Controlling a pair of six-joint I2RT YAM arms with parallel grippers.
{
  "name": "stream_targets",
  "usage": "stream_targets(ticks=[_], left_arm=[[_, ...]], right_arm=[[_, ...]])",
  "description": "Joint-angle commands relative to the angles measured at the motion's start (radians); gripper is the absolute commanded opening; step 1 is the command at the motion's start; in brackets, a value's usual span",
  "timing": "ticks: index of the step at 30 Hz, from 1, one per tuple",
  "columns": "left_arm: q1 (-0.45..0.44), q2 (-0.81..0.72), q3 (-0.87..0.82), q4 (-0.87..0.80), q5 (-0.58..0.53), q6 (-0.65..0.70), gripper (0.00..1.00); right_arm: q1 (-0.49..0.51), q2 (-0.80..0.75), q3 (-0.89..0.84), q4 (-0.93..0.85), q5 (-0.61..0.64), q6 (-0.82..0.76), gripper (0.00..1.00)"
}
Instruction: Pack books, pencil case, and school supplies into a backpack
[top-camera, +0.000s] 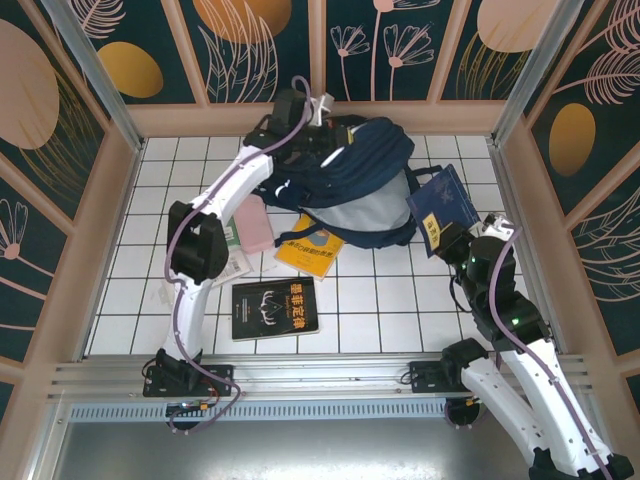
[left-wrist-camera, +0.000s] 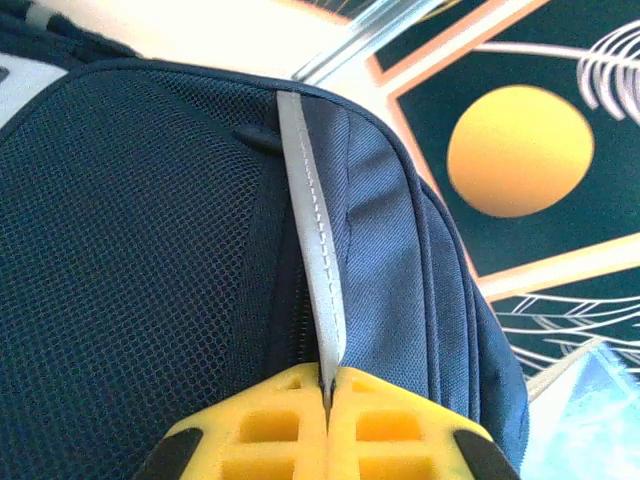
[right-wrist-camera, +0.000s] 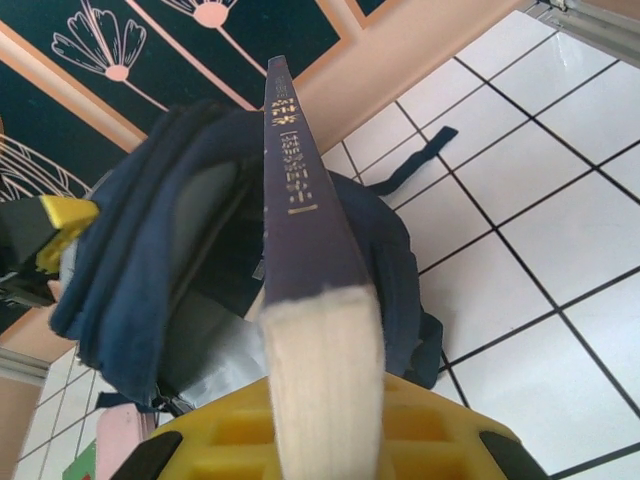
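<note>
The navy backpack (top-camera: 365, 170) lies at the back of the tiled table, its mouth gaping toward the front. My left gripper (left-wrist-camera: 328, 385) is shut on the backpack's white reflective stripe (left-wrist-camera: 305, 200) at the rim, seen from above at the bag's back left (top-camera: 322, 148). Right of the bag, my right gripper (top-camera: 452, 238) is shut on a blue book (top-camera: 445, 200) and holds it up on edge. Its spine (right-wrist-camera: 298, 190) faces my right wrist camera. An orange-yellow book (top-camera: 310, 250), a black book (top-camera: 273, 307) and a pink pencil case (top-camera: 255, 225) lie on the tiles.
A small green book (top-camera: 232, 237) and a whitish packet (top-camera: 238, 265) lie under the left arm's forearm. Wooden walls enclose the table on three sides. A backpack strap (right-wrist-camera: 415, 160) trails onto the tiles at the right.
</note>
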Motion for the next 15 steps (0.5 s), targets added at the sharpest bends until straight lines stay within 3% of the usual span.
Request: stream_targets(ticks=[1,8,12,15], left_arm=[[0.034,-0.092,0.074,0.103,0.071,-0.051,0.00],[0.111,-0.125,0.008,0.207,0.150,-0.140,0.00],[0.116,-0.114,-0.015,0.260,0.195,-0.173,0.00],[0.118,-0.105,-0.016,0.267,0.209,-0.173,0.00]], right_arm=[[-0.008,0.015,-0.015,0.136,-0.053,0.048,0.00],[-0.093,0.219,-0.055,0.399,-0.357,0.197,0.00],[-0.179,0.396,-0.101,0.633,-0.582,0.331,0.00],[-0.193,0.567,-0.066,0.737,-0.665,0.338,0.00]])
